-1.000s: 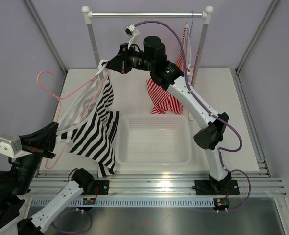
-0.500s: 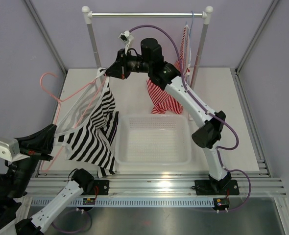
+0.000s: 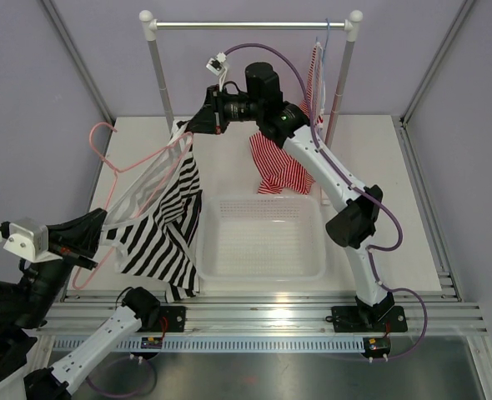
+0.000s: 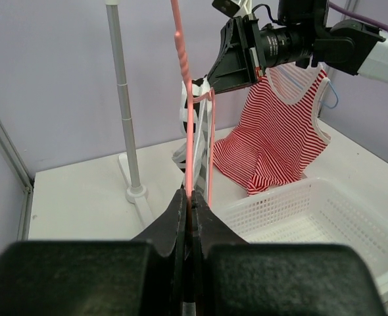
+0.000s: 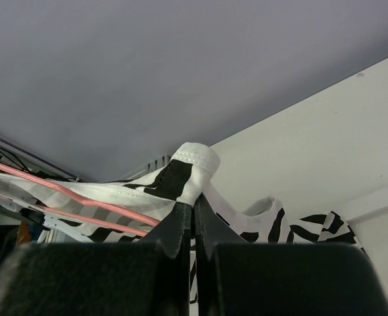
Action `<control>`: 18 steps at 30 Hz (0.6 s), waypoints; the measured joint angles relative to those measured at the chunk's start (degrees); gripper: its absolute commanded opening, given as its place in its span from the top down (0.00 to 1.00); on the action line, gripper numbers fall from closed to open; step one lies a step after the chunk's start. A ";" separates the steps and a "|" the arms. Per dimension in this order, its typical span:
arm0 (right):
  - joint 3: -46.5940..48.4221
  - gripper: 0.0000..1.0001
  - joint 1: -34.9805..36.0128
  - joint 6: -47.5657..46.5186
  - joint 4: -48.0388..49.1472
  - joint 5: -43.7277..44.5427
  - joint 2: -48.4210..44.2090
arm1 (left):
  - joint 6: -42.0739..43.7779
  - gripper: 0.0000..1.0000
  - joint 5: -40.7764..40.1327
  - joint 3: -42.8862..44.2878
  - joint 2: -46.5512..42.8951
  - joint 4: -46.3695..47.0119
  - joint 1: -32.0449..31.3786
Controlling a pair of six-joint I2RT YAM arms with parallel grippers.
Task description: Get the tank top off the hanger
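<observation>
Currently I see my left pincer [image 4: 191, 197] closed tight on the thin pink wire of the hanger [image 4: 189, 131], off the near-left corner of the basket [image 3: 261, 273]. That basket, white perforated plastic with rounded corners, sits on the pale worktop [image 3: 396, 192]. My right pincer [image 5: 194, 209], beyond the basket's far-left corner, is pinched shut on a white-hemmed shoulder strap of the tank top [image 3: 158, 229]. Its soft fabric, boldly striped black and white, stretches between the two pincers and sags in folds just beside the basket's left wall, with the wire threaded through it. The hanger's curved hook points away from the basket. A thin-striped red-and-white top [image 3: 275, 167] hangs behind the basket.
</observation>
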 measured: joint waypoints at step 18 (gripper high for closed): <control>0.90 1.00 0.02 3.43 2.75 -2.58 2.64 | -0.94 1.00 -0.68 -2.78 -7.63 3.69 -0.20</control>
